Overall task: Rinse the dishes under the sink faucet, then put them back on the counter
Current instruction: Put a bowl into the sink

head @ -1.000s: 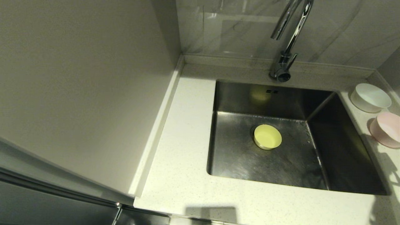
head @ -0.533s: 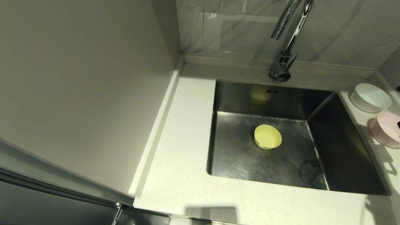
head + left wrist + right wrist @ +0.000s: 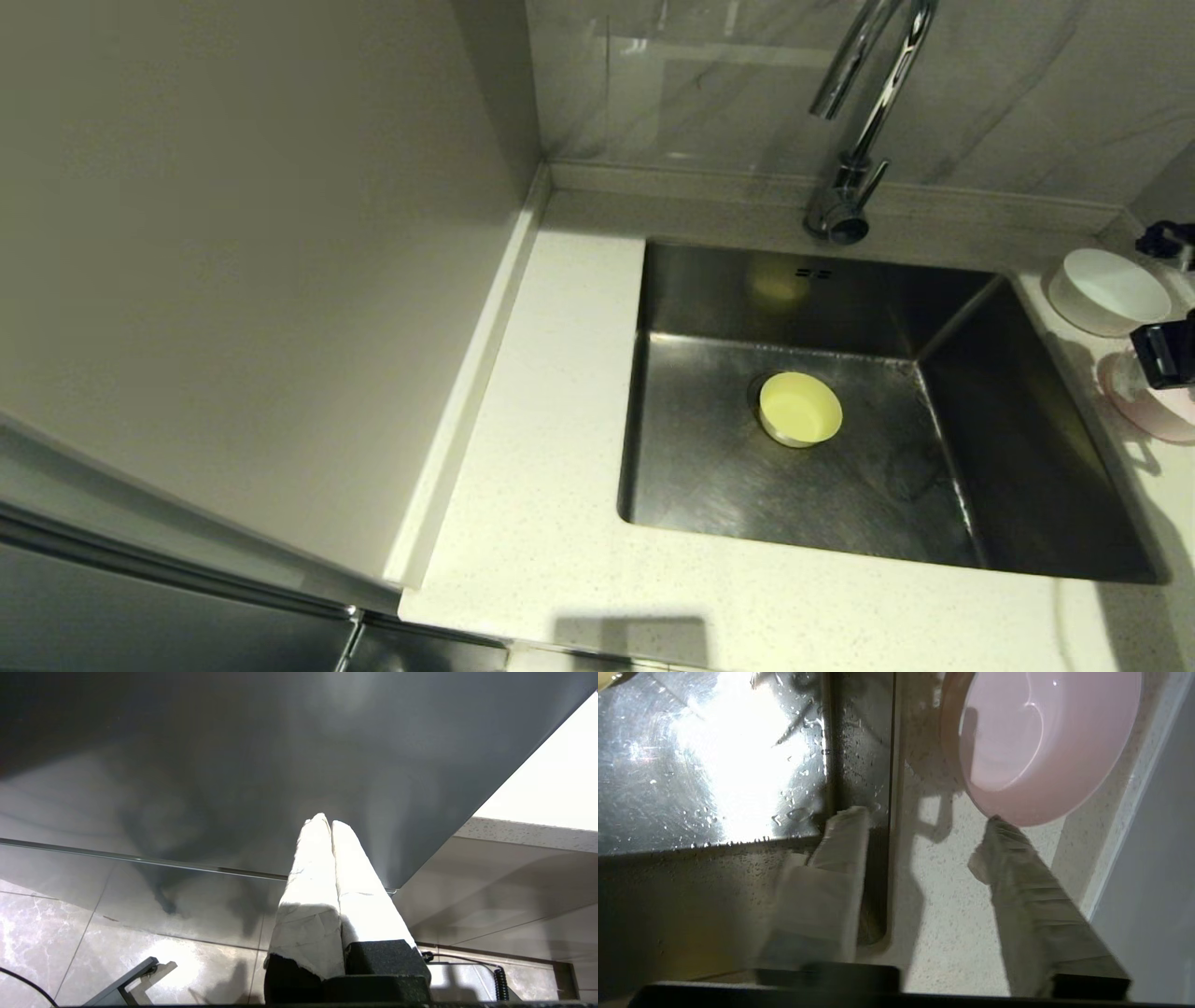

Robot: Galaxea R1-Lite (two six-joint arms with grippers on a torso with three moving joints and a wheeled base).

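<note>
The right pincer (image 3: 920,816), fingers spread, hovers beside the pale pink plastic bowl (image 3: 1031,742) on the white speckled table (image 3: 943,914), seemingly to grasp its rim; the yellow-green bowl (image 3: 800,408) sits in the steel sink (image 3: 868,485).

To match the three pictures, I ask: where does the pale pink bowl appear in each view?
Head view: pink bowl at the right edge, on the counter, partly behind the right gripper.
Left wrist view: not in it.
Right wrist view: pink bowl beyond the open fingertips.
Shared landmark: the sink edge.
</note>
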